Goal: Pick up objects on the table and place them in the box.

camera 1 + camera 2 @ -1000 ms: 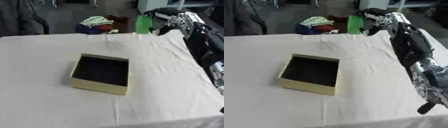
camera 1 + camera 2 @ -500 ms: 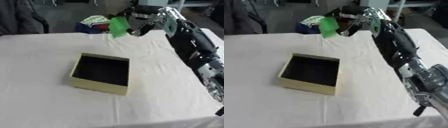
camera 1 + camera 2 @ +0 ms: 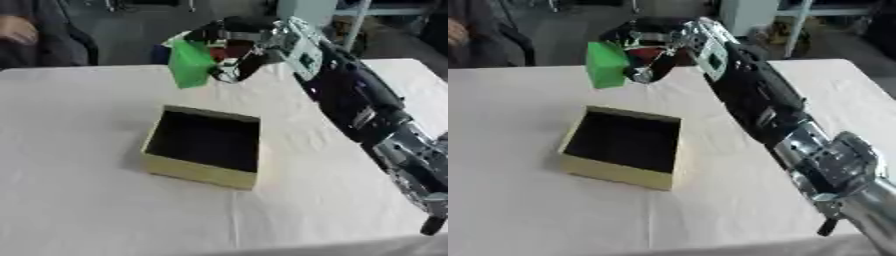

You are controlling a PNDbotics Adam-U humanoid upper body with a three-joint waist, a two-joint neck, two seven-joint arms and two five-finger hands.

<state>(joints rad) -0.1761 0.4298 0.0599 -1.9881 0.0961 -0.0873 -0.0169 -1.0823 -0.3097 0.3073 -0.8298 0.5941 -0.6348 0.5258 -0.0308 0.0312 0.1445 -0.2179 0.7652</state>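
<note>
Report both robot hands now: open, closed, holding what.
Right robot hand: closed on the green block, held in the air beyond the box.
Left robot hand: not in view.

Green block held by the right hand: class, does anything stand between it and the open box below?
Nothing visible does. The right hand holds the green block in the air beyond the box, whose dark inside looks empty.

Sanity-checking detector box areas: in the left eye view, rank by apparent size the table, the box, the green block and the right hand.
1. table
2. box
3. right hand, shut on the block
4. green block
</note>
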